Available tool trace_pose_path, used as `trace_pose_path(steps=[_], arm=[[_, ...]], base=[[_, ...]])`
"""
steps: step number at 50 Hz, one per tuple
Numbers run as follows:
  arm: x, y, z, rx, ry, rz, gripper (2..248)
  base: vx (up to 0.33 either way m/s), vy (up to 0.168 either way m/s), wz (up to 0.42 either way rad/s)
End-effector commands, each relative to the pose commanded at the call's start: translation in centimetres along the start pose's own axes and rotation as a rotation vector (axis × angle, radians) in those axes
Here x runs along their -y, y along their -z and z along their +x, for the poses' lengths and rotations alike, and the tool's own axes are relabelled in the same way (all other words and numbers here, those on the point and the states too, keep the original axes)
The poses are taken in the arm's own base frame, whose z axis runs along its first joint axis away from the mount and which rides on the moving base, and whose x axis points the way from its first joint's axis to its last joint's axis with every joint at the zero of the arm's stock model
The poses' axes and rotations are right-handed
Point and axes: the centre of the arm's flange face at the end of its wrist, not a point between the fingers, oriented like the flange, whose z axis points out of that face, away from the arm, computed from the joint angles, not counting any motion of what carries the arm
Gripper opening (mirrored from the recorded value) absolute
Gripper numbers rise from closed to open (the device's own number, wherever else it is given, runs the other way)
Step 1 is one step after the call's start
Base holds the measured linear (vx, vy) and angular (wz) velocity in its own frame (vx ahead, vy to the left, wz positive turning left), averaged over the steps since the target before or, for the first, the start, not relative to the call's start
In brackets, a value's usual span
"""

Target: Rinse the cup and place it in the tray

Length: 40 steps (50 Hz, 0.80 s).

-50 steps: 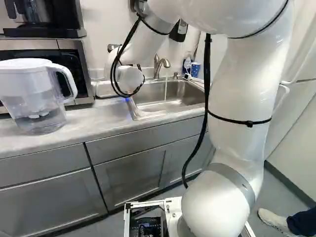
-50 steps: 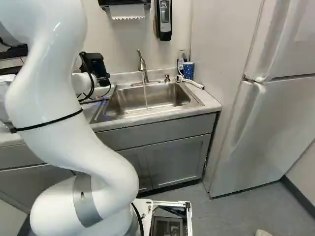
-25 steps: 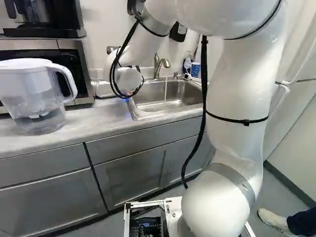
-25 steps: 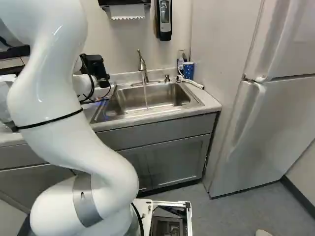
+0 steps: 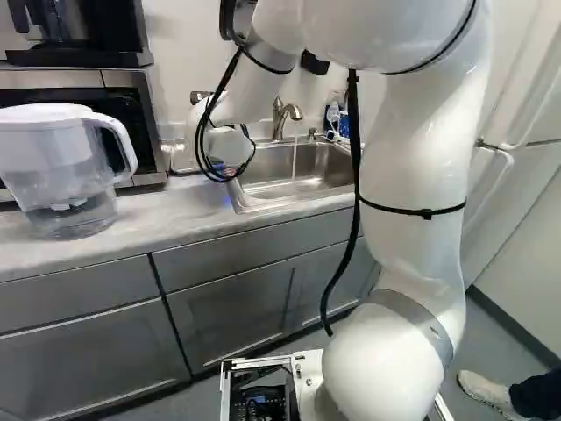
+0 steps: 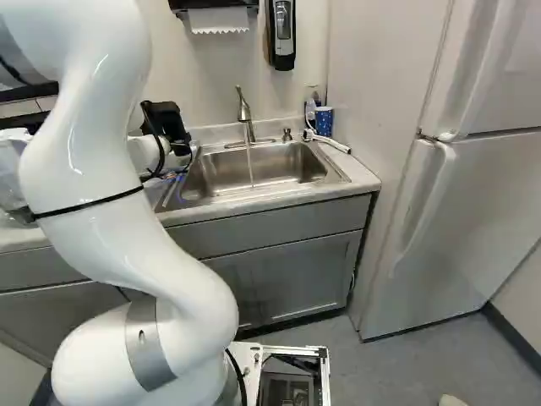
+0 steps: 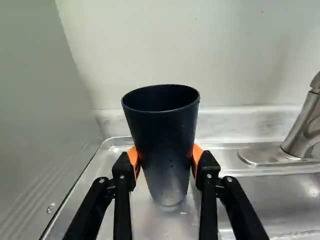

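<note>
In the right base view, the black gripper body (image 6: 167, 123) shows beyond the arm, left of the faucet; its fingertips are hidden there. Seen from the wrist, the gripper (image 7: 165, 162) is shut on a dark blue cup (image 7: 162, 137), an orange pad on each side. The cup is upright with its mouth up and water drops on its wall. Below it lies the sink's metal rim (image 7: 125, 200); I cannot tell whether the cup touches it. Water runs from the faucet (image 5: 285, 114) into the sink (image 6: 254, 169). I cannot make out a tray for certain.
A clear pitcher (image 5: 66, 171) stands on the counter in front of the microwave (image 5: 131, 105). A blue patterned cup (image 6: 324, 121) and a bottle stand behind the sink's far corner. The grey side panel (image 7: 45, 115) rises close beside the held cup.
The upper arm has swung a little to the left in the left base view, and the wrist and gripper body have shifted slightly. The base, the sink and the pitcher have stayed put.
</note>
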Motion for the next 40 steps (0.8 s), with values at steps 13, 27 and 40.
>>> trace_pose_path(steps=[13,27,40], arm=[[-0.04,-0.18,-0.75,0.0,0.004,-0.004,122],[-0.04,-0.18,-0.75,0.0,0.004,-0.004,122],[-0.04,-0.18,-0.75,0.0,0.004,-0.004,122]], base=[[0.0,0.0,0.0],[0.0,0.0,0.0],[0.0,0.0,0.0]])
